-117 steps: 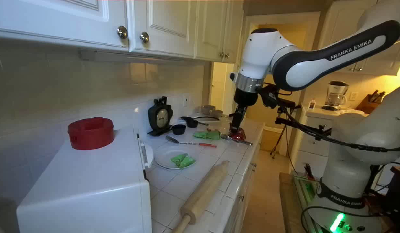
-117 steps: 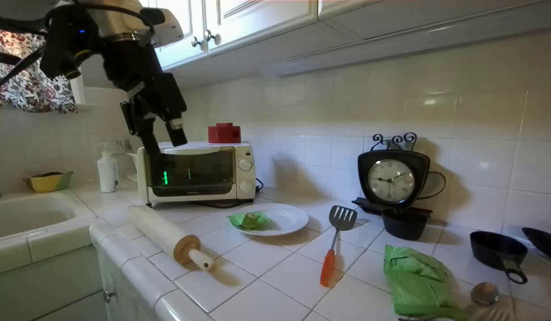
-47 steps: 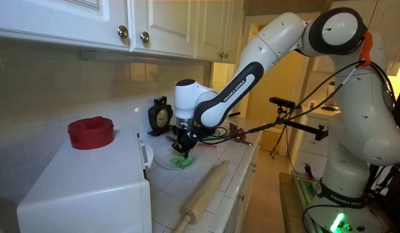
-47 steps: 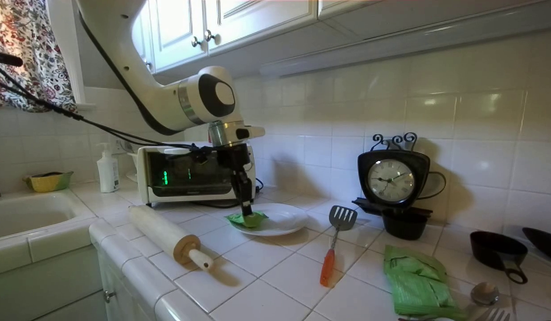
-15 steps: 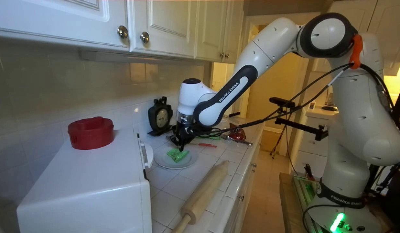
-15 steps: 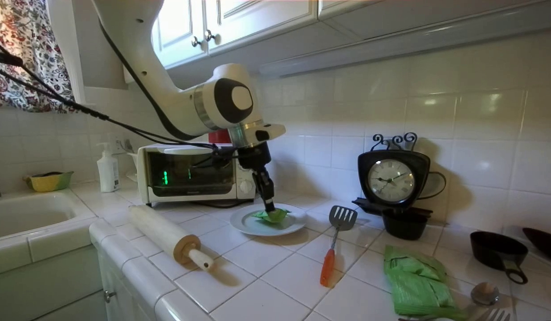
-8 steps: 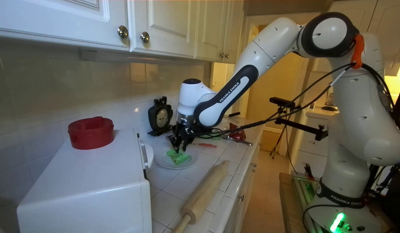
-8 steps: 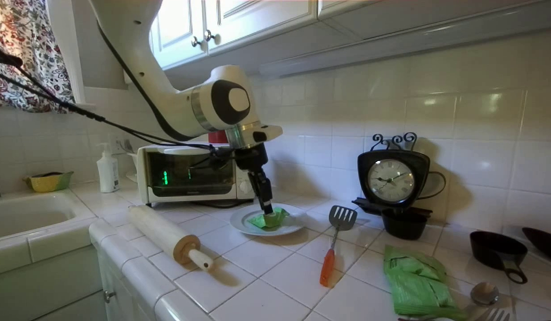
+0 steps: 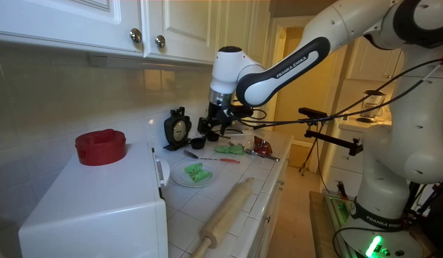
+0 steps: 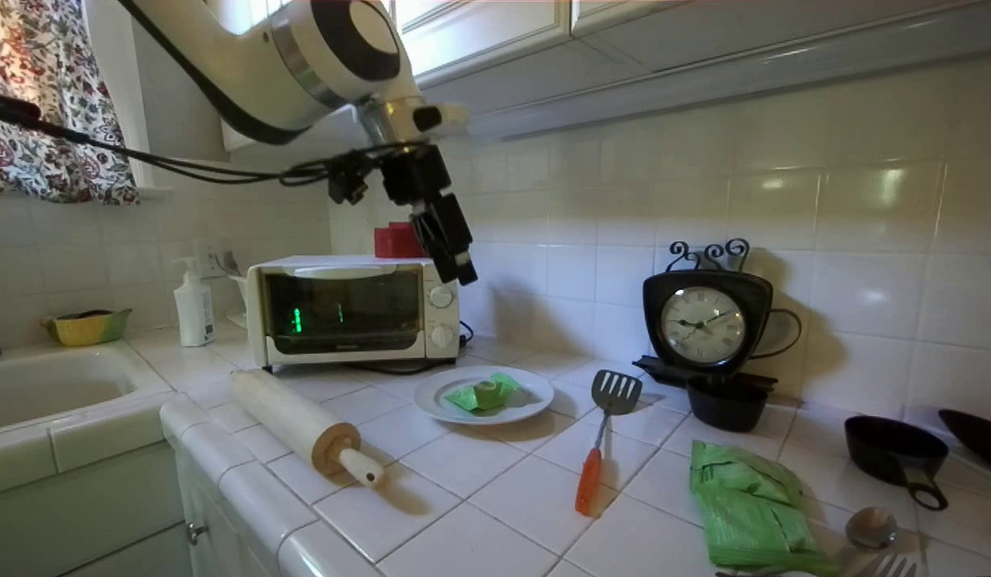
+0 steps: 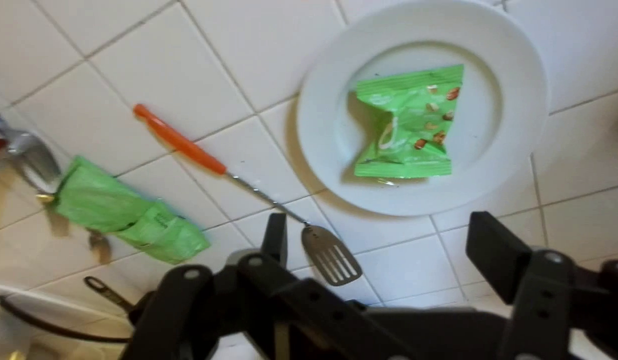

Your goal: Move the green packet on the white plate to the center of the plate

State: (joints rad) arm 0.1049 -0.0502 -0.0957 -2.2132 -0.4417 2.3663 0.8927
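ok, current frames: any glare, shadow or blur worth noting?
Wrist view: gripper dark and soft-edged, left edge of the picture blurry, white plate casting a shadow on its left. In an exterior view: glare spots on the wall tiles, clock throwing a shadow to its right. In an exterior view: green base light blown out.

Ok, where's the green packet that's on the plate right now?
In the wrist view, the green packet lies at upper right, near the middle of the white plate, with the spatula off the plate, to its lower left.
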